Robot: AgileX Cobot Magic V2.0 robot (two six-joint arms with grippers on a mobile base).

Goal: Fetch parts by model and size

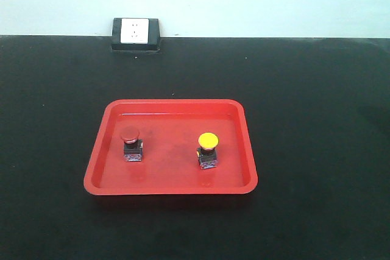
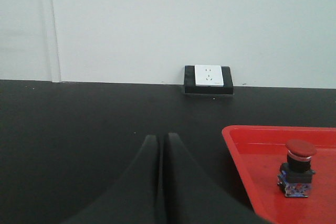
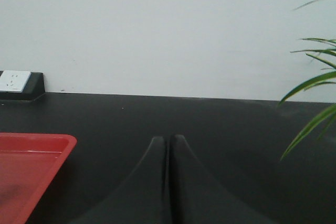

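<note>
Push-button switches are both seen standing upright inside the red tray (image 1: 105, 127), and that tray is taken as the landmark. Nearest the cameras, the left gripper (image 2: 162, 145) is held just off the tray's left edge, jaws pressed together on nothing; the right gripper (image 3: 169, 145) is held off its right side, clenched and empty too. Within the tray, the red-capped switch (image 1: 131, 144) is placed on the left half, the yellow-capped switch (image 1: 208, 150) on the right half, well apart. Beyond the tray's far rim, a wall socket block (image 1: 135, 34) is set against the wall. Plant leaves (image 3: 315, 85) are glimpsed far right of the tray.
</note>
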